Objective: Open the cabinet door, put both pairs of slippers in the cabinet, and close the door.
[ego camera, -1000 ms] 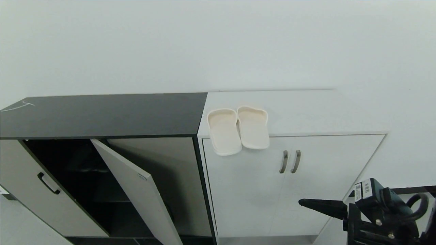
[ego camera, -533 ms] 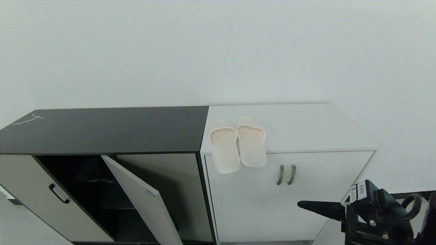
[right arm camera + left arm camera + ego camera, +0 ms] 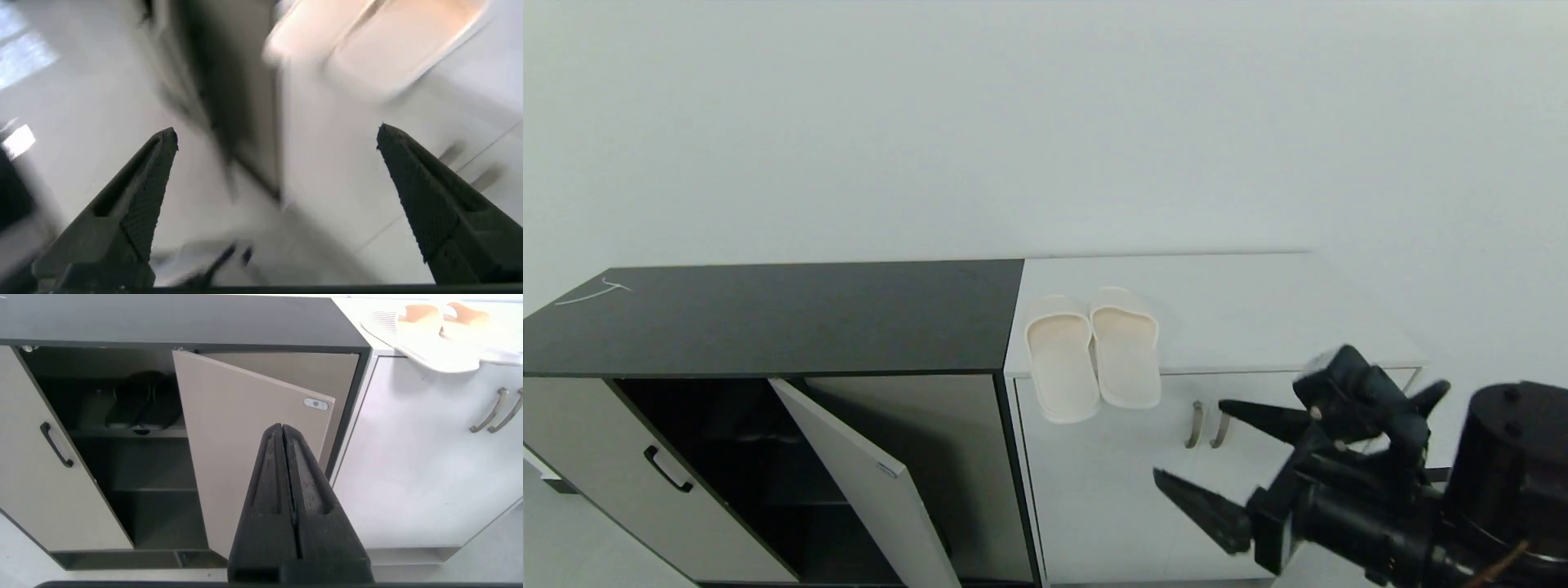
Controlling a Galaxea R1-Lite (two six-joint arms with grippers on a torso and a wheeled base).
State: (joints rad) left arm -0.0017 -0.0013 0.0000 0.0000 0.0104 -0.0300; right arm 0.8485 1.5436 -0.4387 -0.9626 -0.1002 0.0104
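Observation:
A cream pair of slippers (image 3: 1092, 353) lies on the white cabinet top (image 3: 1241, 310), heels hanging over its front edge; the same slippers (image 3: 433, 327) show in the left wrist view. A dark pair of slippers (image 3: 139, 404) rests on the upper shelf inside the black cabinet (image 3: 768, 314), whose middle door stands open. My right gripper (image 3: 1188, 439) is open and empty in front of the white cabinet's doors, below and right of the cream pair. My left gripper (image 3: 282, 437) is shut and empty, facing the open inner door (image 3: 245, 465).
The white cabinet's two doors are closed, with paired metal handles (image 3: 1205, 425). The black cabinet's left door (image 3: 629, 474) with a black handle is closed. Its lower shelves look bare. A plain white wall stands behind both cabinets.
The head camera has shifted, so the cabinets sit lower in the picture. My right gripper has risen and swung left toward the white cabinet's front, now showing both fingers spread.

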